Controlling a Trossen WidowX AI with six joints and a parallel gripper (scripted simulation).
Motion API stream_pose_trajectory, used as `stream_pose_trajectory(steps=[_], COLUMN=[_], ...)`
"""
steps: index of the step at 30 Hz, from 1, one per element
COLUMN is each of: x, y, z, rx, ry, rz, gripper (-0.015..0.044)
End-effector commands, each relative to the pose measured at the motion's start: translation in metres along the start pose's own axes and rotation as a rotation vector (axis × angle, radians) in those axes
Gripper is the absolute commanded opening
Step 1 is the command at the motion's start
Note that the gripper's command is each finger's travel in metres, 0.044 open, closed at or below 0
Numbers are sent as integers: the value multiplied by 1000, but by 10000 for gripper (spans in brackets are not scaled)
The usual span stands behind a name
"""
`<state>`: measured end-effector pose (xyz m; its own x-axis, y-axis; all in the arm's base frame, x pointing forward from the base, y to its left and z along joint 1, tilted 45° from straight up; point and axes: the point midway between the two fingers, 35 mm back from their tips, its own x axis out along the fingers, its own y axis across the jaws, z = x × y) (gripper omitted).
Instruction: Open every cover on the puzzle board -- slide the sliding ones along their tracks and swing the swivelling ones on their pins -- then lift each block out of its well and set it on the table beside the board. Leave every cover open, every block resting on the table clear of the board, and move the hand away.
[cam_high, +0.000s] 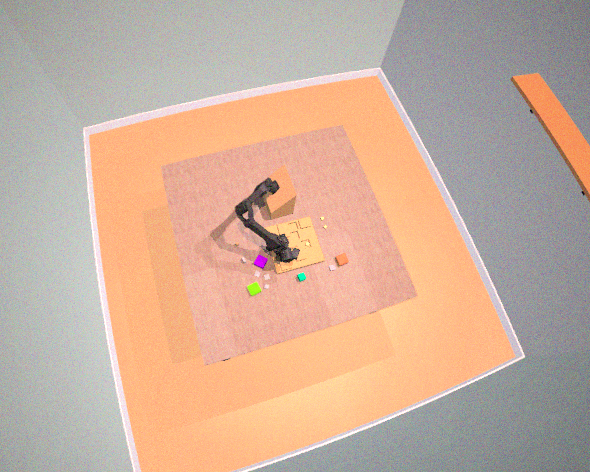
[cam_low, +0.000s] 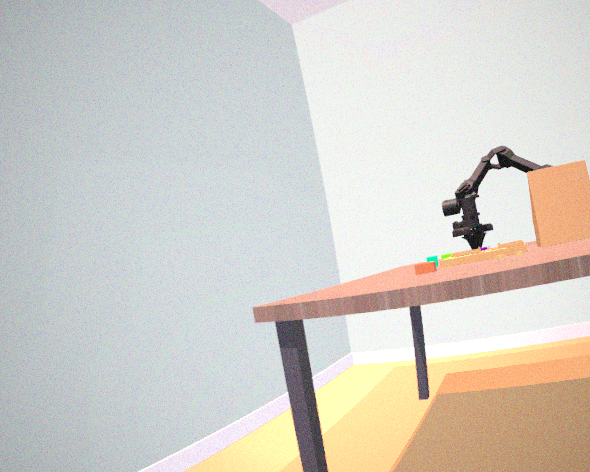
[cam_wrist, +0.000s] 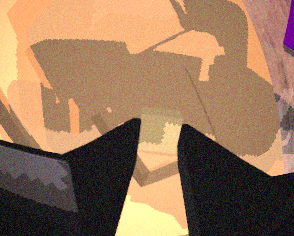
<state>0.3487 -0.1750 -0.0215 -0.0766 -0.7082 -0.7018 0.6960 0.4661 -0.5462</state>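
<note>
Pinching a pale block (cam_wrist: 159, 131) with my jaws (cam_high: 288, 255) (cam_low: 477, 248), I think for lifting it out of its well; the board (cam_high: 312, 254) (cam_low: 452, 262) (cam_wrist: 100, 22) lies at centre of the top view, flat on the bench (cam_high: 350, 165) (cam_low: 350, 295) (cam_wrist: 265, 30).

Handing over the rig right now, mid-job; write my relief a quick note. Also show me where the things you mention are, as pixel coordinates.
Gripper (cam_high: 289, 256) (cam_low: 476, 248) (cam_wrist: 160, 129): low over the puzzle board (cam_high: 316, 256) (cam_low: 460, 260) (cam_wrist: 90, 25), fingertips either side of a pale piece (cam_wrist: 172, 136); grip unclear.
Beside the board: purple (cam_high: 260, 261) (cam_low: 483, 248) (cam_wrist: 290, 25), lime (cam_high: 254, 289) (cam_low: 446, 256), teal (cam_high: 301, 277) (cam_low: 432, 260) and orange (cam_high: 342, 259) (cam_low: 425, 268) blocks.
Done: cannot confirm which covers are open or wells emptied.
Left: check both, finish any remaining, then move the hand away.
</note>
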Motion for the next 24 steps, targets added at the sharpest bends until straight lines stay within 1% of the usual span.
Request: stream_pose_trajectory(steps=[1,24], x=[0,-26], y=[0,1], z=[0,0], rx=[1,-1], ry=[0,2], rz=[0,0], gripper=[80,80])
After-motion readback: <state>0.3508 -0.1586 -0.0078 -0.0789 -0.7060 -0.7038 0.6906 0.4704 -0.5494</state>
